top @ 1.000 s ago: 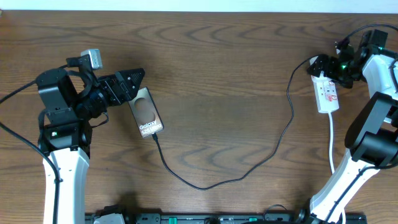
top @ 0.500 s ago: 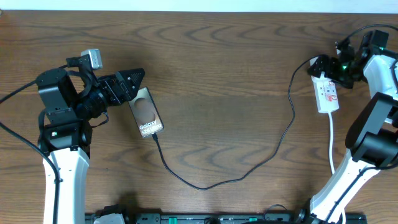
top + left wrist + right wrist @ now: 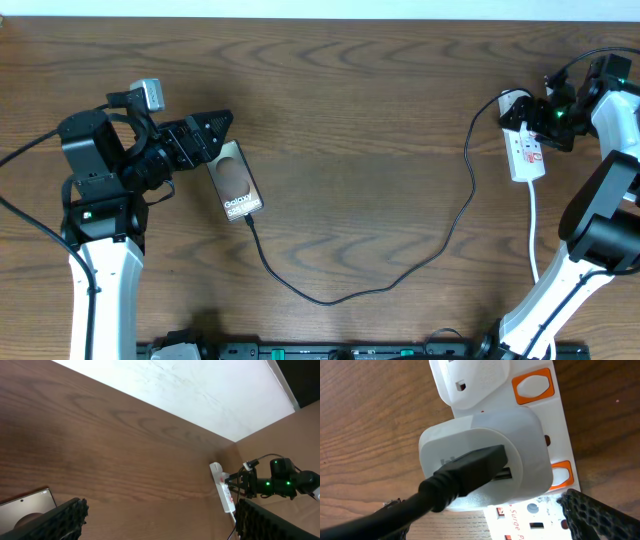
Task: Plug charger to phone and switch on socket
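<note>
- The left gripper (image 3: 215,138) is wide open, its fingers (image 3: 62,520) spread to the two lower corners of its wrist view, and it holds nothing.
- The phone (image 3: 236,182) lies flat on the wooden table (image 3: 360,110), well below that gripper's fingertips (the white "Galaxy" lettering faces up).
- The charger (image 3: 400,272), a thin black cable, meets the phone's edge farthest from the left gripper. It loops across the table and climbs to the right gripper's side. Whether the tip is fully seated cannot be told.
- The right gripper (image 3: 532,122) is poised directly over the socket (image 3: 526,155), fingers well apart, gripping nothing.
- Under that gripper, a white adapter (image 3: 485,450) sits in the strip with the black cable plugged into it. Orange switches (image 3: 534,385) lie just beside it, and their setting cannot be told.
</note>
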You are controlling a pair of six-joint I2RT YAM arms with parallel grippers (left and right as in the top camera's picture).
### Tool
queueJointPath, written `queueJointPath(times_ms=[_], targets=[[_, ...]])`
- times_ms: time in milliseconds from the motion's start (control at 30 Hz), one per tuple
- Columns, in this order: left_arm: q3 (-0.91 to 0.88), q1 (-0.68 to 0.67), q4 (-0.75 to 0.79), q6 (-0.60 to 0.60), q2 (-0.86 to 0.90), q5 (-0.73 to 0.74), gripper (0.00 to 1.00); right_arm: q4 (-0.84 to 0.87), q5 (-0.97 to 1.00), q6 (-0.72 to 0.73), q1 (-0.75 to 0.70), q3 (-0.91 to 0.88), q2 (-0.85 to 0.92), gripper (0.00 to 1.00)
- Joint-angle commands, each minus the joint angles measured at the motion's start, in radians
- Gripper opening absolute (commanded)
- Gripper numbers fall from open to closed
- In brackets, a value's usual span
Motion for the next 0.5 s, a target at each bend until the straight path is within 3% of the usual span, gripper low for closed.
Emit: queueJointPath(times_ms=[0, 467], targets=[[0.006, 0.003, -0.002, 0.017, 0.0, 0.002, 0.95, 0.003, -0.044, -0.039, 0.008, -0.029, 0.008, 0.97], [0.006, 0.003, -0.005, 0.017, 0.0, 0.002, 0.95, 0.033, -0.115, -0.075, 0.008, -0.029, 0.008, 0.96]])
